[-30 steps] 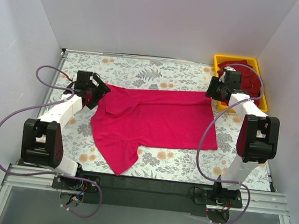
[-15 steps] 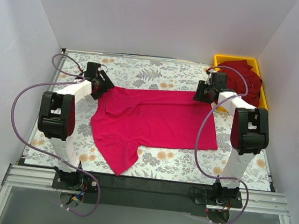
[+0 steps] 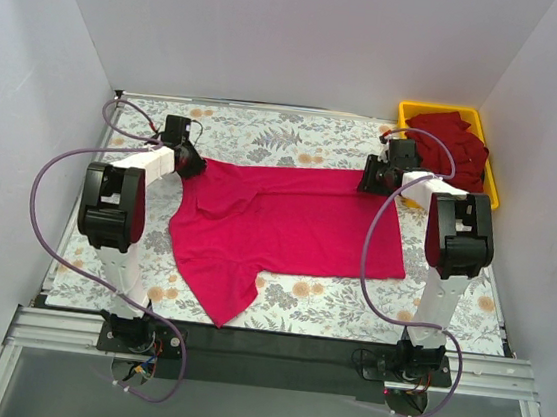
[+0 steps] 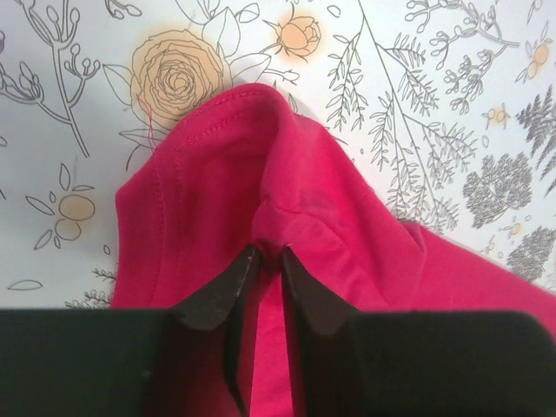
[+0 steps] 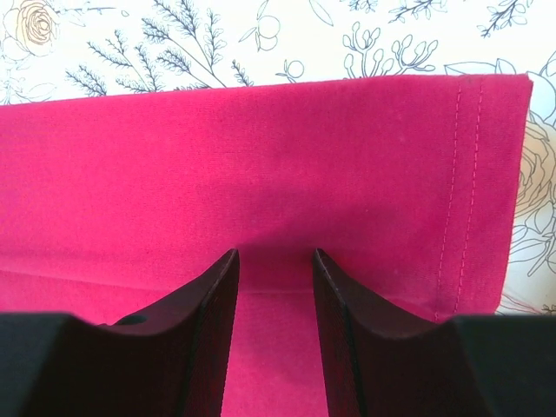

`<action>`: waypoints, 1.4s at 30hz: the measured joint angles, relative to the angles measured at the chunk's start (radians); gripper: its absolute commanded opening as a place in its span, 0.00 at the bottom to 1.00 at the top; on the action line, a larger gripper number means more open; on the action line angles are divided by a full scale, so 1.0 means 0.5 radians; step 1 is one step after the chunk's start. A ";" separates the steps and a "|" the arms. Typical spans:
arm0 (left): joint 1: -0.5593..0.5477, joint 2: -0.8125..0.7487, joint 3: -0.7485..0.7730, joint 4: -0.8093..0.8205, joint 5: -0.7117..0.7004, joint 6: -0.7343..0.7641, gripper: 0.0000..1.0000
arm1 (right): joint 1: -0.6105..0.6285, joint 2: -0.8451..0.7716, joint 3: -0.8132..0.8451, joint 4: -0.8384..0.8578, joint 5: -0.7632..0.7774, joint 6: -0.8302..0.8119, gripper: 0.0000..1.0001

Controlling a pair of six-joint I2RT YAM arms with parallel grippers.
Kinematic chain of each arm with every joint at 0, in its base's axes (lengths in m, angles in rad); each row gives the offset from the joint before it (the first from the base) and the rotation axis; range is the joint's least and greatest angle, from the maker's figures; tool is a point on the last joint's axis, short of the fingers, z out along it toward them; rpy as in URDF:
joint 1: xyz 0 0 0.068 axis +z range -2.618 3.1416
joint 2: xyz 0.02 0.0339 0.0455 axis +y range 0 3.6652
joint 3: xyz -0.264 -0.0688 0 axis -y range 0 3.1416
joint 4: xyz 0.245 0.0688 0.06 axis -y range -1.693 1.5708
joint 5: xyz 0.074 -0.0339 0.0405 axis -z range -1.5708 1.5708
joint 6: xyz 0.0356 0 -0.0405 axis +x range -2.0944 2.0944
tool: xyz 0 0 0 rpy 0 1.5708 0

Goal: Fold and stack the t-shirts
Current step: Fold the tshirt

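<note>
A bright magenta-pink t-shirt (image 3: 287, 225) lies spread flat on the flowered table, one sleeve trailing toward the near edge. My left gripper (image 3: 191, 166) sits at its far left corner. In the left wrist view the left gripper (image 4: 268, 252) is shut on a raised fold of the t-shirt (image 4: 217, 174). My right gripper (image 3: 371, 176) rests at the far right corner. Seen from the right wrist, the right gripper (image 5: 274, 254) has its jaws apart, tips down on the flat t-shirt (image 5: 261, 156) near the stitched hem. Darker crimson t-shirts (image 3: 458, 138) are heaped in the bin.
A yellow plastic bin (image 3: 407, 111) stands at the far right corner of the table, just behind the right arm. White walls close in the table on three sides. The flowered tablecloth (image 3: 296, 140) shows bare behind and in front of the shirt.
Both arms have stretched out to the shirt's far corners. The left jaws have closed on the cloth; the right jaws have narrowed a little.
</note>
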 measured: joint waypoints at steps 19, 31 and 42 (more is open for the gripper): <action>0.001 -0.300 -0.340 -0.076 -0.195 -0.272 0.20 | -0.046 0.002 -0.037 0.080 -0.017 0.051 0.38; 0.060 -0.308 -0.291 -0.033 -0.221 -0.175 0.61 | -0.061 -0.136 -0.089 0.063 -0.057 0.010 0.38; 0.060 -0.048 0.043 0.118 -0.134 -0.066 0.41 | -0.064 -0.117 0.037 0.066 -0.105 0.015 0.37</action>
